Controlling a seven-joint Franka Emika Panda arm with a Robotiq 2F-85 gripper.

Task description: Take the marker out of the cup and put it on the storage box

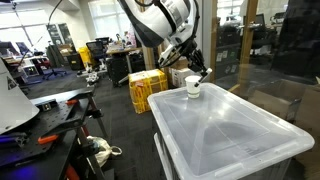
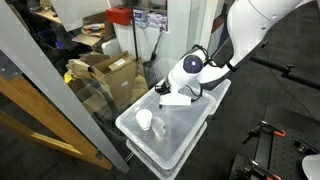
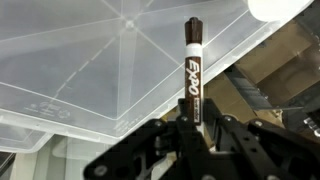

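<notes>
The fingers [image 3: 172, 138] pinch the marker [image 3: 192, 65] by one end, and its long axis runs straight out from them, brown tip farthest away. It is clear of the cup [image 3: 281, 8], held just beside it above the storage box [image 3: 80, 70] lid. The coming move is likely a descent onto the lid, away from the cup. The barrel is dark with white lettering.

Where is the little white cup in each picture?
In an exterior view: the cup stands near the middle, on the lid's far corner.
In an exterior view: the cup stands a bit left of centre, on the lid.
Wrist view: the cup is probably the white shape cut off at the top right corner.
Shared landmark: the storage box with its ridged clear lid.
</notes>
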